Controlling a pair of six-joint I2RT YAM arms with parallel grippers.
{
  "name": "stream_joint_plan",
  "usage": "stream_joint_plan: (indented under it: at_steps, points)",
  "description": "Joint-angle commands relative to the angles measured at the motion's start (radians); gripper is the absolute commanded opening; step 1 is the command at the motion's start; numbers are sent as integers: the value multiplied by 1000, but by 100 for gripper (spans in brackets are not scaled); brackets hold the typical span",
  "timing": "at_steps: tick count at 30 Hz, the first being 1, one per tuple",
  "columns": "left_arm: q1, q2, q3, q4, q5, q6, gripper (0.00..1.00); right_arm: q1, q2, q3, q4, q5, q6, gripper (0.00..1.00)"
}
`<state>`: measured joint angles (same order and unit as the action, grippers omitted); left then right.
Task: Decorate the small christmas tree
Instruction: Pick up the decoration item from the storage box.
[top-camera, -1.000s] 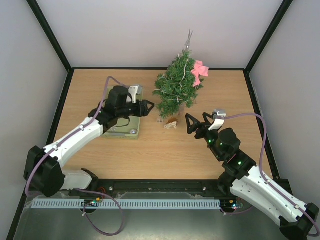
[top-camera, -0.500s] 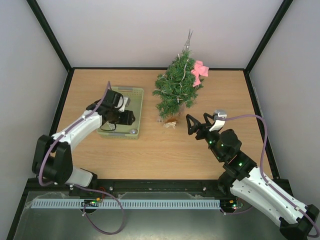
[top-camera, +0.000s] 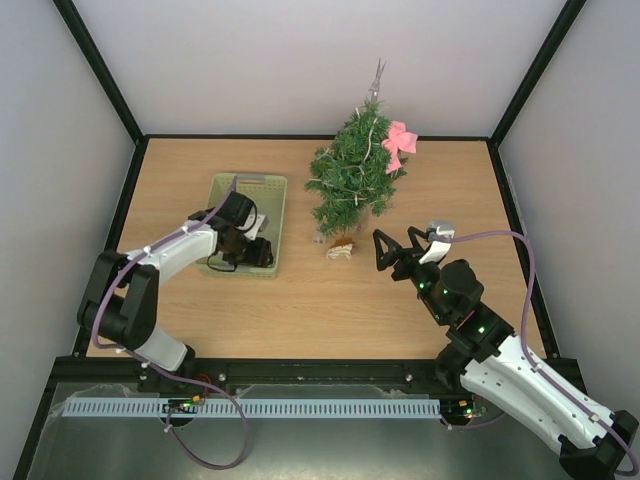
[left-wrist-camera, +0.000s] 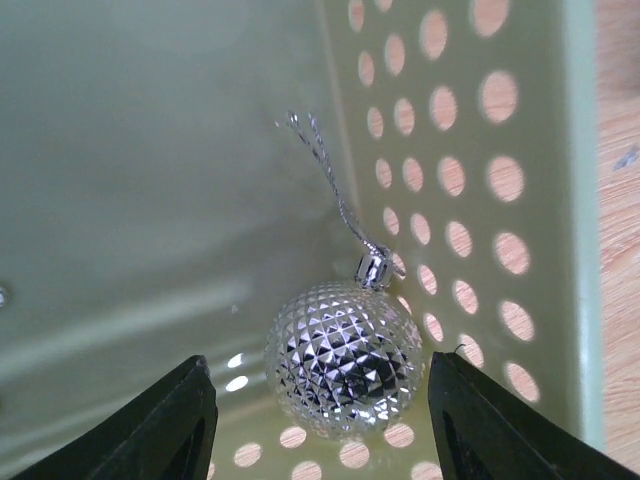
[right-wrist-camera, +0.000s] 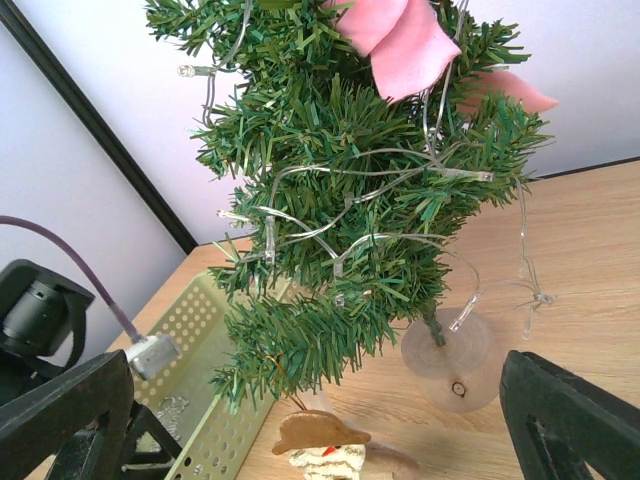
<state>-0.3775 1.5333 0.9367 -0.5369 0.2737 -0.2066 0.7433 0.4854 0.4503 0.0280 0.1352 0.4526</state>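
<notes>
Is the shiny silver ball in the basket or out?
In. The ball lies on the basket's floor, against its holed wall.

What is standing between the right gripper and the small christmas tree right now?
A small brown-capped ornament lies on the table just in front of the small christmas tree, at its base and low in the gap. Above it, nothing visible separates the open right gripper from the branches.
</notes>
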Motion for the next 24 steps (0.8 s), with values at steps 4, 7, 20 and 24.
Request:
stream_joint_plan:
  at_steps: [4,7,20,24]
  points:
    - [-28,76,21,-62,1,-28,60,-3,-4,-15,-8,23,-8,98]
    - [-30,98,39,-84,-6,-32,59,-3,-6,-29,6,21,-1,98]
    - [-35,53,95,-137,-67,-21,48,-3,-11,-32,14,16,-20,98]
    - [-35,8,119,-149,-83,-13,45,-3,-23,-28,22,11,3,98]
